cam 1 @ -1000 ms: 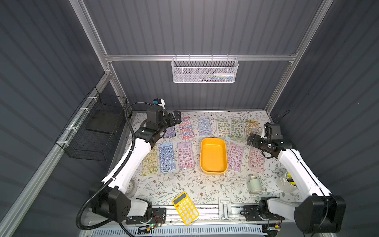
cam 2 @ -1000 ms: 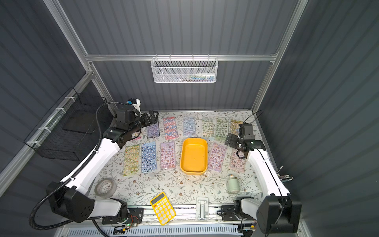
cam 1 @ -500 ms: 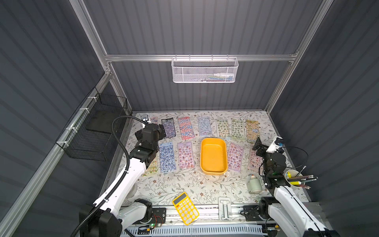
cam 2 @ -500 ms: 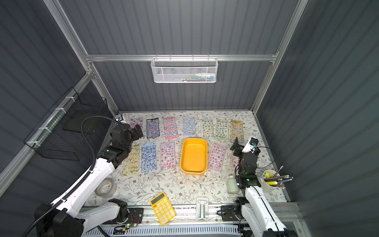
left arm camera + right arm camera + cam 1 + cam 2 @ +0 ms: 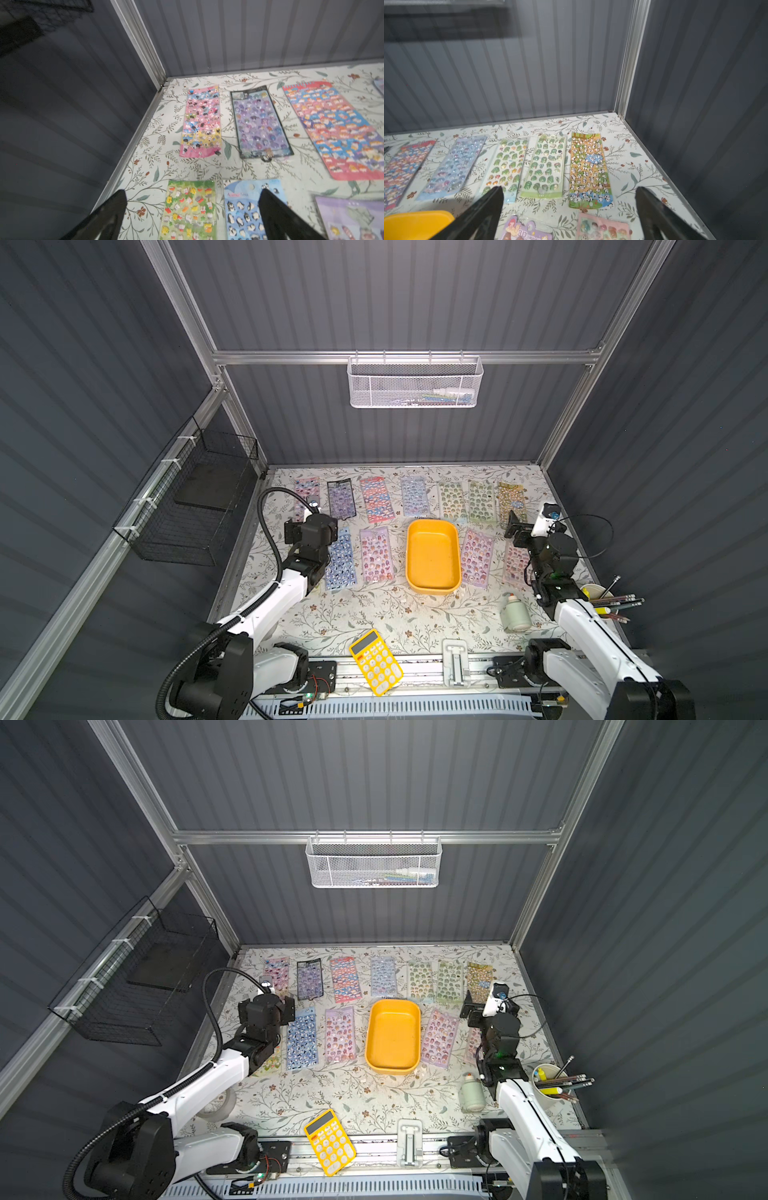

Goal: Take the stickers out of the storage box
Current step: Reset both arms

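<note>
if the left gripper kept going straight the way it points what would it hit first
Likely the pink sticker sheet lying ahead: the open left gripper aims down toward it, though depth is unclear.

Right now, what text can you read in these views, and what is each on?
"Animal Seal": top of the blue penguin sticker sheet.
"3D": top of the purple sticker sheet; the rest of that line is blurred.
Black-edged sticker sheet: header print is blurred, unreadable.
Yellow calculator: key labels are too small to read.
</note>
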Controlling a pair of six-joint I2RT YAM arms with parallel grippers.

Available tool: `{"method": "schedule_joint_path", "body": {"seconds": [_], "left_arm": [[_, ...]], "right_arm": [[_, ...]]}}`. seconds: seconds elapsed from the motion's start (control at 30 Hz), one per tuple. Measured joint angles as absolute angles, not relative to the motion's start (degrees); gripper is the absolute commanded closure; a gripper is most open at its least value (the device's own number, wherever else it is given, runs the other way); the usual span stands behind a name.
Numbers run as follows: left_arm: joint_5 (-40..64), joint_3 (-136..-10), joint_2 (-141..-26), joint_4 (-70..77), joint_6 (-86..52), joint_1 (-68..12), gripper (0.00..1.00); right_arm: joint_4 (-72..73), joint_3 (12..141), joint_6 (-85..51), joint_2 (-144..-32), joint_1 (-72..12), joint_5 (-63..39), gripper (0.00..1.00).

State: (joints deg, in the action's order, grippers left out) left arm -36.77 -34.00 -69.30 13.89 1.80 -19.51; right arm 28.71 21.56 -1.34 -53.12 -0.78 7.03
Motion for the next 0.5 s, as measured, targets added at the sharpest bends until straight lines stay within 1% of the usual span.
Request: {"method": "schedule_joint_path", "body": {"seconds": [0.17,0.33,0.5], "left_arm": [[-31.6,-32.6,-73.9,20.4,5.7,-17.6,0.0],[-30.0,-32.2,-81.5,25.6,1.7,-14.1,0.0],[-28.7,-28.1,-85.4,32.7,0.8,-13.1,0.0]], "right_arm": [[30.3,19.4,-1.5,-55.3,-0.8,6.8,0.01],[31.6,18.0,-1.6,-57.8,-0.8,7.1,0.01],[34.0,17.9,-1.8,-58.9,-0.8,7.6,0.01]]}}
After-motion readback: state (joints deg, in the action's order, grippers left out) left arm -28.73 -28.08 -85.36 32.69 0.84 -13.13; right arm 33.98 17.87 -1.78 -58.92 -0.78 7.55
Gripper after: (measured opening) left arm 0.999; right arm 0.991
